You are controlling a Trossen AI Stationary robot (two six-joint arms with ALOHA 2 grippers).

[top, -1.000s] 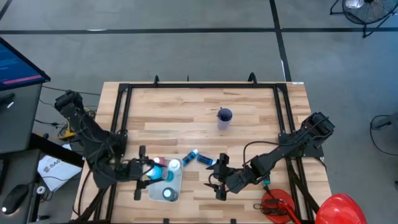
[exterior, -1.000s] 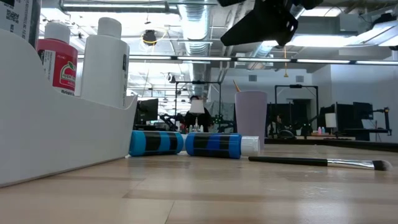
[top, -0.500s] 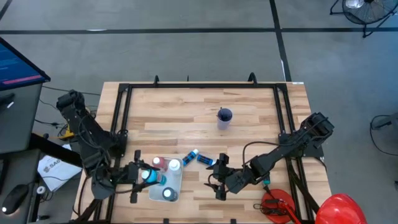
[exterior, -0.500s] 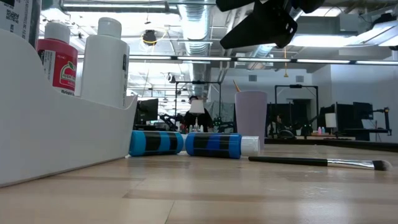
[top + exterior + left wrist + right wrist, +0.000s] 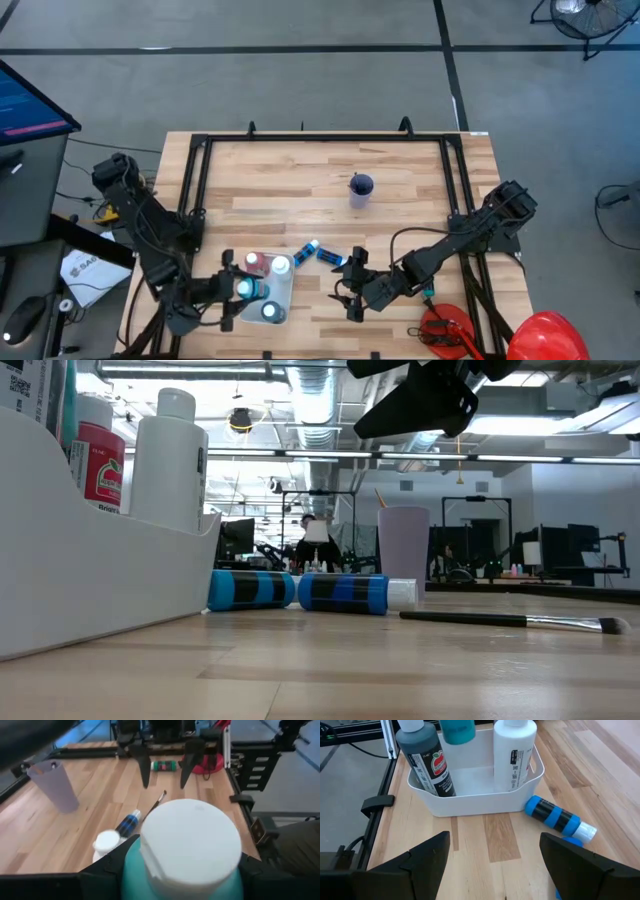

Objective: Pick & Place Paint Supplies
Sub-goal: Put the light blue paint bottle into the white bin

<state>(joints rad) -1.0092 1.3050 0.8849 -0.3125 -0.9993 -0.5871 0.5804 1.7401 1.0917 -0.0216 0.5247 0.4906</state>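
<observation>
Left pincer grasping teal bottle over bin, label hidden, right pincer released, brush tip blurred

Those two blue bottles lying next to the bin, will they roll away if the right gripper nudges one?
Probably. Both blue bottles lie on their sides on the bare wooden table, round-bodied, so a sideways nudge likely rolls them. They look small and light. The open right gripper would do better closing across the body than pushing.
</observation>
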